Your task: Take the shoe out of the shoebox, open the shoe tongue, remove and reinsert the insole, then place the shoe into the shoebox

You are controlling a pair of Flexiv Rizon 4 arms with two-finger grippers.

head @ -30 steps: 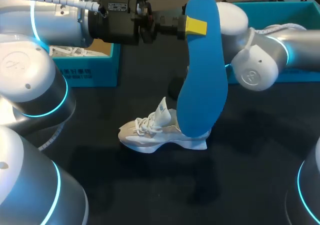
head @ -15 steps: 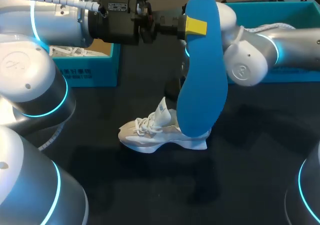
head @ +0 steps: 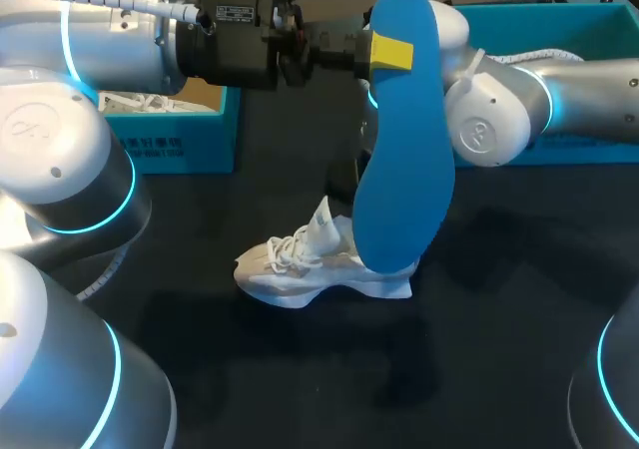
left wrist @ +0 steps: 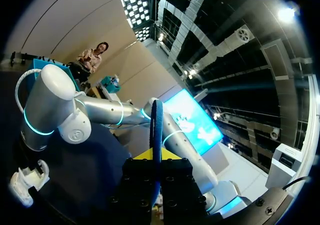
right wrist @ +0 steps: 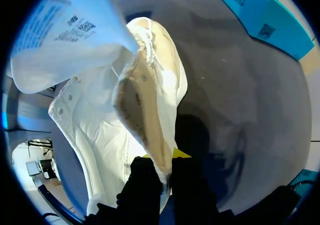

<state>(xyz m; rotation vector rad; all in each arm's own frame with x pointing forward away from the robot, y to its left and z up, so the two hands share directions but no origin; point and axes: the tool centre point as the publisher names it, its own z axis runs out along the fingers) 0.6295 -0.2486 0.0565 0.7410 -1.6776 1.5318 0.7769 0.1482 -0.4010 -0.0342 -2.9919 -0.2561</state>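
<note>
— 2 grippers engaged. Head view: left gripper [head: 391, 53] clamps the insole [head: 404, 160], which hangs below it over the shoe [head: 300, 274]. Reinsertion comes next, I judge.
— Shoebox?
— Shoebox [head: 170, 140], outboard of that gripper, holds something white.
— Left wrist?
— Insole edge-on between my fingers.
— Right wrist?
— Right gripper [right wrist: 167, 160] pinches the shoe's collar; I'll need to steady it.

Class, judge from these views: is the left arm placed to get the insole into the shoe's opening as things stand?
No. The left gripper holds the insole upright high above the shoe, whose tongue is lifted; the right gripper pinches only its rim.
</note>
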